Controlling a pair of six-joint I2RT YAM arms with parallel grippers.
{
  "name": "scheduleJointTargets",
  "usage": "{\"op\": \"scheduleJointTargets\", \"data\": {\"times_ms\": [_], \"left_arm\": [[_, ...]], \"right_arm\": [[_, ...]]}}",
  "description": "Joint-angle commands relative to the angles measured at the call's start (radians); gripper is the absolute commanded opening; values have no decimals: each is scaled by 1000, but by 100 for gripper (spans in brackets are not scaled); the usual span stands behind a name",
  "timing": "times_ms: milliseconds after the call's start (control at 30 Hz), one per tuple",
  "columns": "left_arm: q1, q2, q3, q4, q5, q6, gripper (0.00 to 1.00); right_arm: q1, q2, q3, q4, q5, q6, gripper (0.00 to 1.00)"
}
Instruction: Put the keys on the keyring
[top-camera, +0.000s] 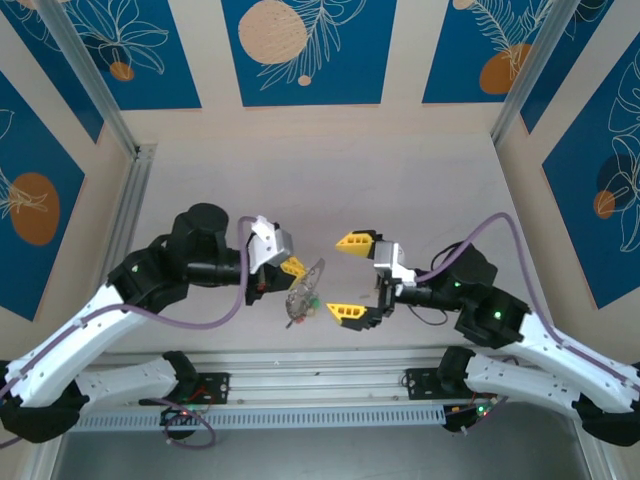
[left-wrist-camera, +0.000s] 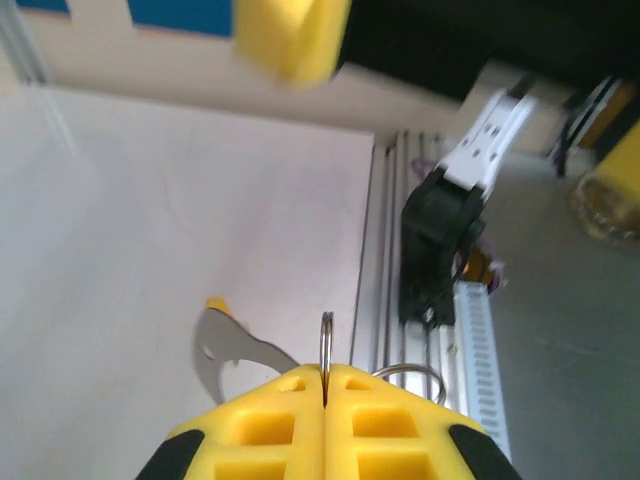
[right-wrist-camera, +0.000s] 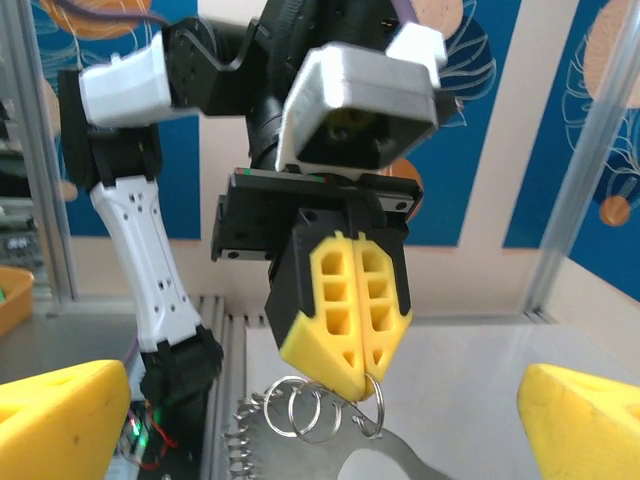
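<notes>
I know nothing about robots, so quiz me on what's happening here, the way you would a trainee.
1. True or false: the right claw stands wide open.
2. What hangs from the shut left claw? A) a key bunch B) a cup C) a cable
3. What colour are the claws' pads?
Key: 1 true; 2 A; 3 yellow.
</notes>
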Motion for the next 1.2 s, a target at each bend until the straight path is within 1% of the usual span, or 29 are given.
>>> {"op": "scheduleJointTargets", "data": {"times_ms": [0, 67, 100, 133, 167, 200, 233, 533, 667, 833, 1167], "left_arm": [[-46, 67, 87, -185, -123, 94, 0], [-74, 109, 126, -238, -148, 112, 0], [-84, 124, 139, -253, -150, 117, 0], [-93, 135, 152, -266, -149, 122, 0], [-99, 142, 162, -276, -148, 124, 0], [-103, 147, 171, -286, -150, 127, 0], [-106, 148, 178, -294, -148, 129, 0], [-148, 183, 233, -394, -145, 140, 0], [-164, 193, 247, -420, -152, 143, 0], [-177, 196, 247, -424, -154, 147, 0], [-184, 197, 230, -392, -145, 145, 0]], "right_arm": [[4, 9, 64, -320, 63, -129, 100], [5, 31, 74, -356, 62, -143, 87], [5, 41, 74, -363, 62, -146, 79], [6, 53, 74, -370, 63, -148, 68], [4, 62, 73, -375, 63, -151, 60], [3, 71, 74, -379, 60, -154, 54], [2, 76, 69, -381, 57, -155, 51], [-16, 99, 47, -347, -29, -143, 50], [-16, 120, 40, -318, -71, -138, 46], [-16, 145, 36, -289, -114, -126, 39], [-11, 195, 24, -235, -180, -109, 34]]}}
